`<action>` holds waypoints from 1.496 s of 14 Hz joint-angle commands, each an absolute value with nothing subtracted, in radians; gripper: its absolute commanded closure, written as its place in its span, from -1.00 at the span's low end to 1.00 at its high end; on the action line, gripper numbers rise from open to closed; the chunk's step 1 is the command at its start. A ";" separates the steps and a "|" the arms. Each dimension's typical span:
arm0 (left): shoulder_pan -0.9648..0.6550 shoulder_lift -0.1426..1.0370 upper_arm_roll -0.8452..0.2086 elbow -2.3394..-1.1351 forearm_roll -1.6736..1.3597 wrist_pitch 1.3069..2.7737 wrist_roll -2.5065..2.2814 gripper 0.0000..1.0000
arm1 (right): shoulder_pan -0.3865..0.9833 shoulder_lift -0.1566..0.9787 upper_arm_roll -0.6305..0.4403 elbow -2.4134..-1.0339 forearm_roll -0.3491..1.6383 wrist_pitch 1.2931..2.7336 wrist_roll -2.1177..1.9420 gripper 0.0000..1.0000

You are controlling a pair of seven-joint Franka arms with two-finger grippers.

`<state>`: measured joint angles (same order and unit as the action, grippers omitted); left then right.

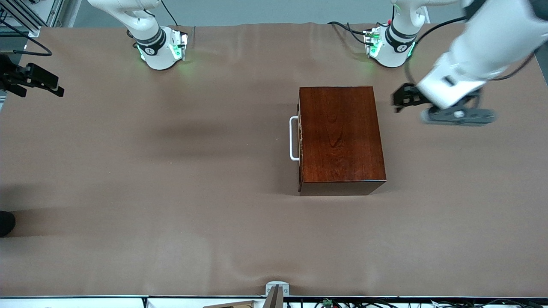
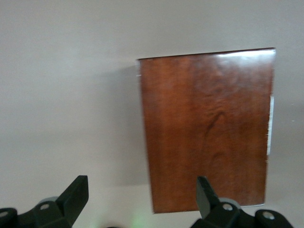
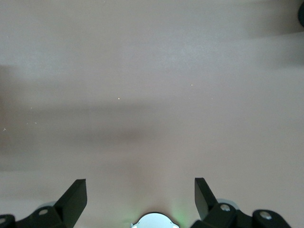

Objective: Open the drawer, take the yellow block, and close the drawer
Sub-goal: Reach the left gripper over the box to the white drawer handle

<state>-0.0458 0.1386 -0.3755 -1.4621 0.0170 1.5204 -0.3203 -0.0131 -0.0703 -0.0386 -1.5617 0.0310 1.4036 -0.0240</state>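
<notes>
Brown cloth is covering the whole table (image 1: 171,192), and a glossy reddish-brown wooden box (image 1: 340,137) is sitting on it, somewhat toward the left arm's end. The drawer (image 1: 300,141) is looking fully pushed in, with its white U-shaped handle (image 1: 293,138) sticking out of the box face that's pointing toward the right arm's end. No yellow block is showing in any view, so I can't tell where it is.

Left gripper (image 1: 400,99) is hanging in the air over bare cloth just beside the box, on the side away from the handle. Its wrist view is looking down at the box top (image 2: 206,128), and its fingers (image 2: 76,192) are spread wide apart with nothing between them.

Right gripper (image 1: 40,83) is hovering way out at the right arm's end of the table, well apart from the box. Its fingers (image 3: 76,194) are also standing wide apart, holding nothing, with only plain cloth under them.
</notes>
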 commanded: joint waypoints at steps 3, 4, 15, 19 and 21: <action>-0.236 0.317 -0.377 -1.323 0.103 1.536 -0.382 -1.00 | -0.041 -0.072 -0.018 -1.559 0.020 1.394 -0.029 -1.00; -0.283 0.352 -0.374 -1.298 0.119 1.537 -0.431 -1.00 | -0.041 -0.072 -0.018 -1.559 0.020 1.394 -0.029 -1.00; -0.837 0.641 -0.030 -1.172 0.129 1.756 -0.770 -1.00 | -0.040 -0.074 -0.018 -1.559 0.020 1.394 -0.026 -1.00; -0.948 0.715 0.087 -1.169 0.129 1.792 -0.819 -1.00 | -0.041 -0.074 -0.018 -1.559 0.020 1.394 -0.026 -1.00; -0.968 0.713 0.101 -1.177 0.136 1.772 -0.825 -1.00 | -0.041 -0.072 -0.018 -1.559 0.020 1.394 -0.026 -1.00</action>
<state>-0.9546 0.7040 0.0762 -1.2075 0.1069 1.7963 -0.8130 -0.0142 -0.0703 -0.0387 -1.5623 0.0310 1.4015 -0.0239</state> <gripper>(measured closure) 0.000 0.000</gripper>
